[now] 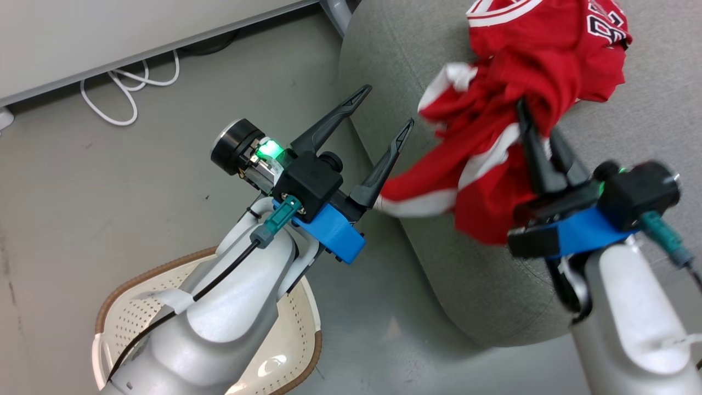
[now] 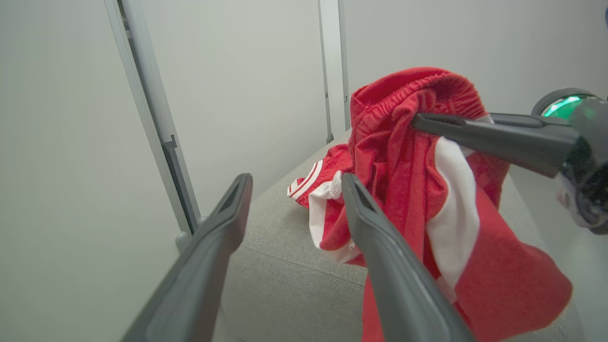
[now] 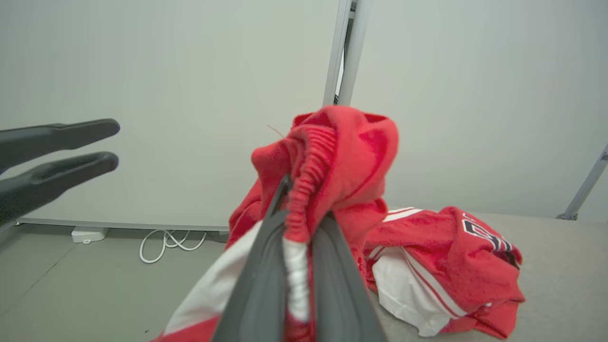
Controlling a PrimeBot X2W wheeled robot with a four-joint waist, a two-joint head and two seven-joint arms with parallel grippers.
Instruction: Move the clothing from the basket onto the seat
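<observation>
My right gripper (image 1: 536,125) is shut on the elastic waistband of red shorts with white stripes (image 1: 477,164), which hang over the rounded edge of the grey seat (image 1: 471,285). In the right wrist view the waistband (image 3: 304,190) is bunched between the closed fingers (image 3: 266,266). A red jersey with black-and-white numbers (image 1: 548,38) lies crumpled on the seat behind them. My left gripper (image 1: 387,107) stands open and empty just left of the shorts, above the floor. The cream basket (image 1: 296,340) sits lower left, mostly hidden by my left arm.
A white cable (image 1: 131,88) lies coiled on the grey floor (image 1: 109,192) by a pale wall panel (image 1: 109,44). A white power block (image 3: 88,233) sits at the wall's foot. Metal frame posts (image 2: 156,118) stand behind the seat.
</observation>
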